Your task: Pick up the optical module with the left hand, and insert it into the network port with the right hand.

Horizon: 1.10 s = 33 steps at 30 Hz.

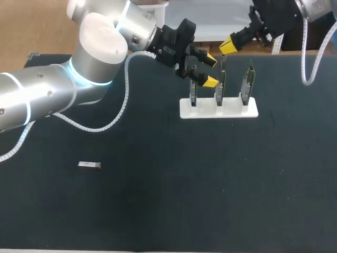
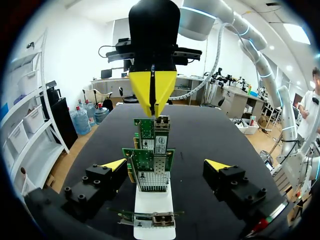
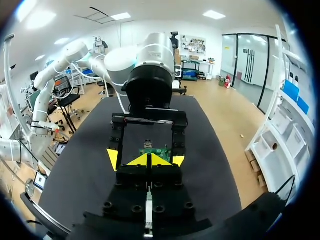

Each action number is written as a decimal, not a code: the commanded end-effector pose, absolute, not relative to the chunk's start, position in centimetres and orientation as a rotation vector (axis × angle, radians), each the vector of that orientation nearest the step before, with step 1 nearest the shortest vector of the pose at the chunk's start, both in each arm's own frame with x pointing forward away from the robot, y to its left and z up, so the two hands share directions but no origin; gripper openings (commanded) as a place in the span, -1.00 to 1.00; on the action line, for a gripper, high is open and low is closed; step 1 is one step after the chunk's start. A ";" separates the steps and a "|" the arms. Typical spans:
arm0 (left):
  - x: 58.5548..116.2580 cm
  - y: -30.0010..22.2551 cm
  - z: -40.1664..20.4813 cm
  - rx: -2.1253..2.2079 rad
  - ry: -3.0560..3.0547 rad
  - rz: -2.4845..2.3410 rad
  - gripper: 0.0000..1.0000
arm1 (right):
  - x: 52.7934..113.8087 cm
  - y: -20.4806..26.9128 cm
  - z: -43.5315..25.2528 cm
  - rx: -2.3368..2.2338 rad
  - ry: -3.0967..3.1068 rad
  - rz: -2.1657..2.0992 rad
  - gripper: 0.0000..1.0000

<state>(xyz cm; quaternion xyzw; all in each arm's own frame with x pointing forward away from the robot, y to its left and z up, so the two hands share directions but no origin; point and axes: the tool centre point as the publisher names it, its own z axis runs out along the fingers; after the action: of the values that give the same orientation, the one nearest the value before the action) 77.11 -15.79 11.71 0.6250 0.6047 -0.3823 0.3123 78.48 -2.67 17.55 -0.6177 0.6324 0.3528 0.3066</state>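
Observation:
A small silver optical module [image 1: 89,165] lies flat on the dark mat at the front left, far from both grippers. A white stand [image 1: 218,109] at the back middle holds three upright green network cards [image 1: 222,84]. My left gripper [image 1: 210,71] is open, its yellow tips straddling the row of cards [image 2: 148,170] from the stand's left end. My right gripper [image 1: 227,46] is shut, and its tips [image 2: 152,97] point down at the metal port [image 2: 161,121] on top of a card. In the right wrist view my right gripper [image 3: 150,160] hides most of that card [image 3: 156,150].
The stand's base [image 2: 154,205] lies below my left fingers. The two grippers are close together above the cards, and a left fingertip [image 3: 113,158] shows just beyond the right one. A white cable loops along my left arm [image 1: 79,79]. Dark mat stretches across the front and right.

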 end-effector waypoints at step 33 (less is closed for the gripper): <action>77.3 -15.9 11.7 1.654 1.599 -1.011 1.00 | 78.0 -2.6 13.4 -1.631 1.778 1.025 -1.00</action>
<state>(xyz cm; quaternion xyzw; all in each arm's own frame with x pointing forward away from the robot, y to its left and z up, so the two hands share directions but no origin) 77.11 -15.79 11.71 0.6251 0.6047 -0.3823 0.3123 78.05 -2.56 14.21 -0.6023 0.6552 0.3765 0.2575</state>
